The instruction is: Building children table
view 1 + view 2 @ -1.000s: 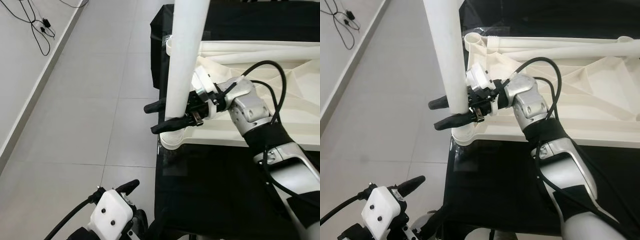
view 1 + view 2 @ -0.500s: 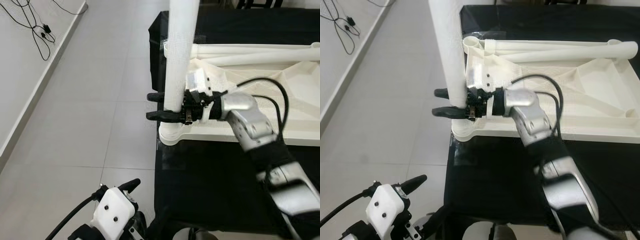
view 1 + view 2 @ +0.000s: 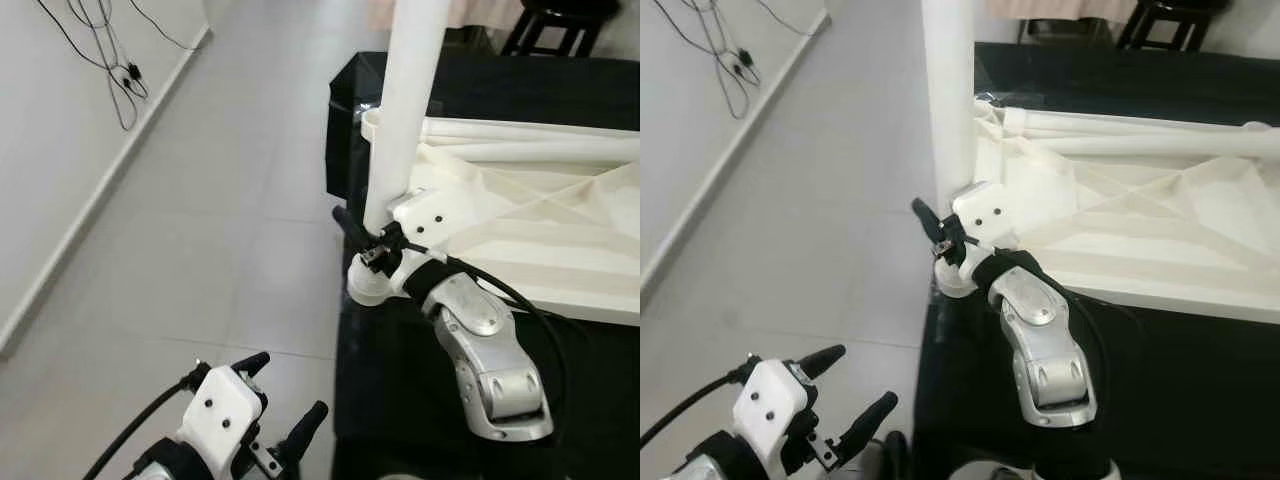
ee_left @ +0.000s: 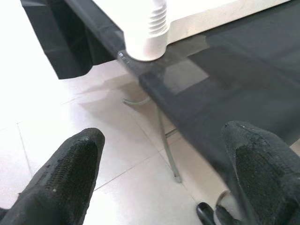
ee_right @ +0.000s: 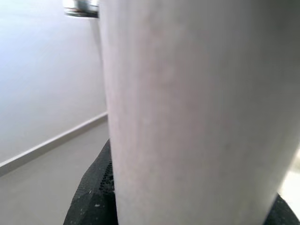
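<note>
A: Table leg (image 3: 408, 110) stands upright in the corner socket (image 3: 368, 285) of the upturned white tabletop (image 3: 1160, 225) on the black counter (image 3: 1200, 360); the right hand (image 3: 940, 240) pinches its base.

B: Best keep it plumb and twist squarely, I'd judge.

A: The left wrist view shows the leg's threads (image 4: 157, 18); the left hand (image 3: 285, 415), fingers spread, hangs low over the floor (image 3: 200, 220).

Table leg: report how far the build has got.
Done: the white table leg stands upright in the corner socket of the upturned tabletop. In hand: the right gripper is clamped around its base. Left: other legs lie unfitted; the left gripper hangs open.
</note>
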### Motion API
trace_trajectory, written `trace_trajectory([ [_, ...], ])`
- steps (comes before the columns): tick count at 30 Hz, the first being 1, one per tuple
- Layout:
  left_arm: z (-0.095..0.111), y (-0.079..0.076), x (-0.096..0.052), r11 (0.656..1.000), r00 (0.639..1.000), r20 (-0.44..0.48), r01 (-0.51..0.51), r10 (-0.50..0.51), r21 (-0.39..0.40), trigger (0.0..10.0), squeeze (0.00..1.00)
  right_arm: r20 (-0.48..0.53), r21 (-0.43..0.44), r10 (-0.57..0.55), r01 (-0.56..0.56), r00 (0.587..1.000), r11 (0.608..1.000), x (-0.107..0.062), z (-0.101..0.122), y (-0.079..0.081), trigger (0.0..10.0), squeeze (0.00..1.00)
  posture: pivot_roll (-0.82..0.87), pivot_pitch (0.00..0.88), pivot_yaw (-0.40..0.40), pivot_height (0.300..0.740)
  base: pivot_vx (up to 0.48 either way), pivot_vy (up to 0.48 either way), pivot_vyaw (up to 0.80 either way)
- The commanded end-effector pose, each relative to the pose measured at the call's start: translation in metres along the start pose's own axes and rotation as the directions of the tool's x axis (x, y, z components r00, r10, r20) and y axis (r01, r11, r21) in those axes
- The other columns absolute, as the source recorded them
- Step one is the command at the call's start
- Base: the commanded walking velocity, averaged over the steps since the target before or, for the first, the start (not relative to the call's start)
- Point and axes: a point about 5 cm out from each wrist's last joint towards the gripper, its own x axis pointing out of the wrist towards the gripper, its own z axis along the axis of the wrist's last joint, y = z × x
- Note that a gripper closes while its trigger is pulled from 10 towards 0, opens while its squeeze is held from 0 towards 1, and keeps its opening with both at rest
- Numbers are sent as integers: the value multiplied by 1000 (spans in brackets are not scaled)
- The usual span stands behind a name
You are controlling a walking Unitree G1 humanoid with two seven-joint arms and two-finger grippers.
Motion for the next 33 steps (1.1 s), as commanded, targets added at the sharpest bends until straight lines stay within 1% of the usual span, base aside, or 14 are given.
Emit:
trace_trajectory([
  [1,-7,5,-1,1000,999,-32,-13,13,20,10000,0,-332,-53,-188,181,924,982,-17,-64,-24,10000,0,73,181,27,740,0,0,0],
  [6,-8,19,2,998,998,-27,-63,63,16,10000,0,-364,-22,-225,234,904,972,-22,-69,-14,10000,0,74,157,29,740,0,0,0],
  [9,-2,35,5,994,995,1,-103,103,30,10000,0,-380,14,-233,257,895,966,-28,-72,-7,10000,0,72,132,36,740,0,0,0],
  [10,6,45,8,993,993,34,-111,110,34,10000,0,-390,18,-248,276,887,961,-32,-72,-2,10000,0,74,126,39,740,0,0,0],
  [13,13,51,9,993,992,57,-114,112,36,10000,0,-398,20,-259,291,880,957,-35,-72,2,10000,0,75,124,40,740,0,0,0],
  [15,39,66,17,996,987,148,-71,63,46,10000,0,-416,34,-304,348,857,937,-38,-72,7,10000,0,72,105,51,740,0,0,0],
  [16,39,66,17,996,987,148,-71,63,46,10000,0,-416,34,-304,348,857,937,-38,-72,7,10000,0,72,105,51,740,0,0,0],
  [17,55,73,22,998,979,201,-37,26,54,10000,0,-427,51,-321,376,846,925,-37,-72,8,10000,0,73,100,51,740,0,0,0],
  [18,55,73,22,998,979,201,-37,26,54,10000,0,-427,51,-321,376,846,925,-37,-72,8,10000,0,73,100,51,740,0,0,0],
  [21,105,83,35,986,933,325,116,-151,124,10000,0,-435,120,-332,419,837,900,-37,-73,15,10000,0,67,91,59,740,0,0,0],
  [23,105,83,35,986,933,325,116,-151,124,10000,0,-435,120,-332,419,837,900,-37,-73,15,10000,0,67,91,59,740,0,0,0],
  [26,127,80,40,947,896,328,237,-299,217,10000,0,-422,183,-346,453,838,872,-38,-72,18,10000,0,53,93,82,740,0,0,0],
  [31,135,77,48,916,872,309,306,-379,260,10000,0,-418,230,-307,427,855,875,-38,-72,20,10000,0,48,95,94,740,0,0,0],
  [33,135,77,48,916,872,309,306,-379,260,10000,0,-418,230,-307,427,855,875,-38,-72,20,10000,0,48,95,94,740,0,0,0],
])
